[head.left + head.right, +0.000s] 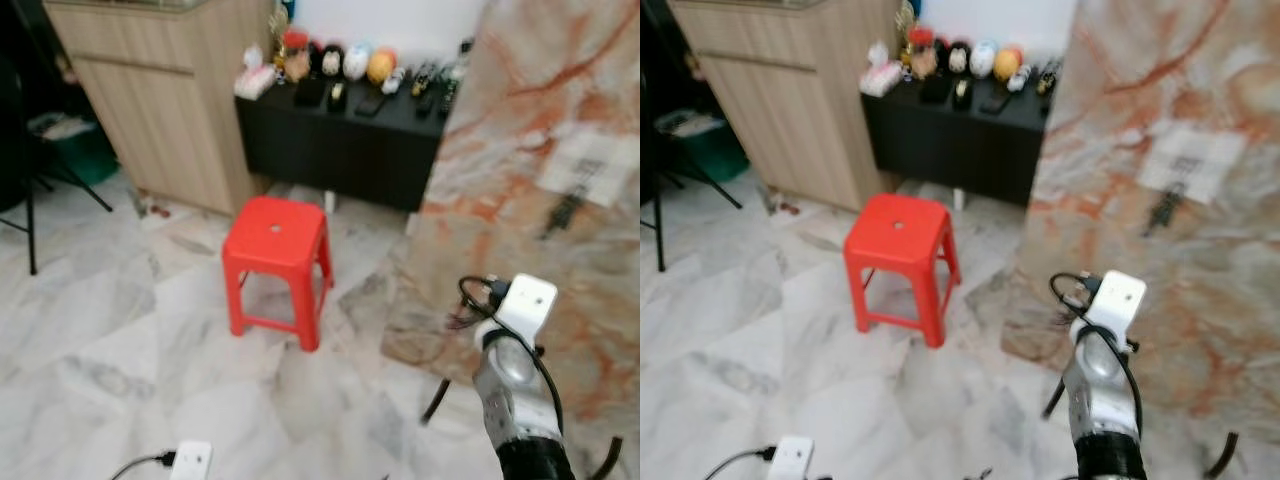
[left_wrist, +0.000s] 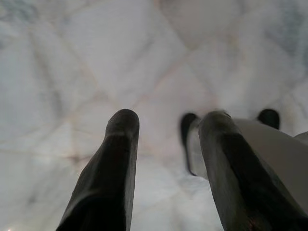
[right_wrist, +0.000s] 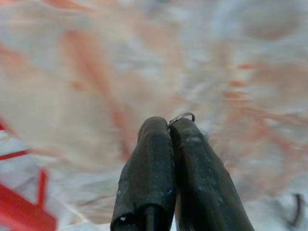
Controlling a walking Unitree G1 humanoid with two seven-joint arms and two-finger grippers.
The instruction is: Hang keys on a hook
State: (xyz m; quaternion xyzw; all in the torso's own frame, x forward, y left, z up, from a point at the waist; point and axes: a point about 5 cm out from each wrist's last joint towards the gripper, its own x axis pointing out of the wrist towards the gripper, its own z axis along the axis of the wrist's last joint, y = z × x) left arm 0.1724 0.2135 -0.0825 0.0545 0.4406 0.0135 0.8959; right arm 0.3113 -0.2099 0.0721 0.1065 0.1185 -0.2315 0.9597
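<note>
keys' ring [image 3: 185,116] peeks from my right tool [image 3: 169,126], pinched tight for carrying toward the hook; left tool [image 2: 168,127] hangs spread.

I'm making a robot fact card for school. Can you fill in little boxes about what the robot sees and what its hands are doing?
Place: a room with a pale marble floor
Nearest furniture: red plastic stool, standing upright on the floor
Behind the stool: black low cabinet with small toys and remotes on top
Robot's right side: orange-veined marble board
Right gripper: fingers pressed together, a thin metal key ring poking out at the tips
Left gripper: fingers apart, pointing at the floor, holding nothing
Hook: cannot tell where it is
</note>
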